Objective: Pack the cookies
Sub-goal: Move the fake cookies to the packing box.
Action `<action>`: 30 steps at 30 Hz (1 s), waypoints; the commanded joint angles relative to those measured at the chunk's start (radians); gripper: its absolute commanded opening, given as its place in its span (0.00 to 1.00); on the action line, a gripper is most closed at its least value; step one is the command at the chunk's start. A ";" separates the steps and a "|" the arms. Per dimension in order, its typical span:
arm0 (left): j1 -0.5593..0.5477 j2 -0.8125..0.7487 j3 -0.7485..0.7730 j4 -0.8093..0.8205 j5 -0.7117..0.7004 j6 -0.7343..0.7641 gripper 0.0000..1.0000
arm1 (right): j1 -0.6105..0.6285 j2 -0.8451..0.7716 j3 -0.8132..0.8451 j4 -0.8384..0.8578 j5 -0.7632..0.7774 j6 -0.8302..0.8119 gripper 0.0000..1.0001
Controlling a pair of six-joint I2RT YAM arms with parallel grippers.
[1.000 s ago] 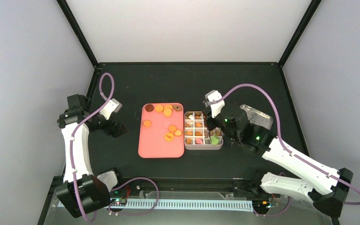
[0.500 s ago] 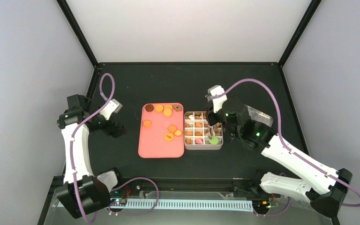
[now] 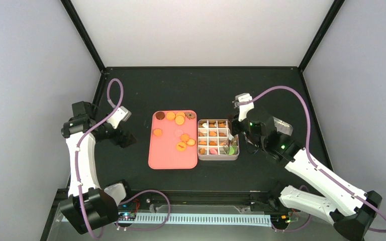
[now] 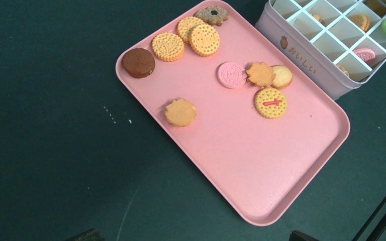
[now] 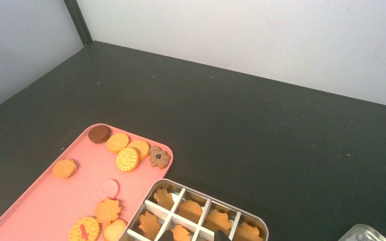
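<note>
Seen from above, the right gripper (image 3: 233,142) hung over the right edge of the divided box (image 3: 218,157). Its jaws were hidden under the wrist, so I cannot tell their state. It had shifted to the right since a second before. The left gripper (image 3: 124,137) stood apart, left of the pink tray (image 3: 166,158), with bare table around it.

In the left wrist view, only the fingertips (image 4: 301,235) showed, far apart and empty. Cookies (image 4: 168,46) lay on the tray's far half.

The right wrist view cut the box off, with more cookies in its cells.
</note>
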 commanded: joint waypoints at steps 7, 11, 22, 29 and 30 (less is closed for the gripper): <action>-0.004 -0.017 0.002 -0.021 0.010 0.024 0.99 | -0.008 -0.059 -0.045 -0.005 0.033 0.053 0.06; -0.004 -0.017 0.002 -0.021 0.011 0.021 0.99 | -0.007 -0.058 -0.032 -0.014 0.039 0.053 0.06; -0.004 -0.015 0.001 -0.015 0.012 0.019 0.99 | -0.008 -0.035 -0.041 -0.035 0.095 0.068 0.06; -0.004 -0.011 0.001 -0.005 0.015 0.013 0.99 | -0.007 -0.031 -0.046 0.000 0.095 0.066 0.06; -0.004 -0.009 0.002 -0.004 0.018 0.009 0.99 | -0.008 -0.020 -0.035 0.007 0.081 0.061 0.06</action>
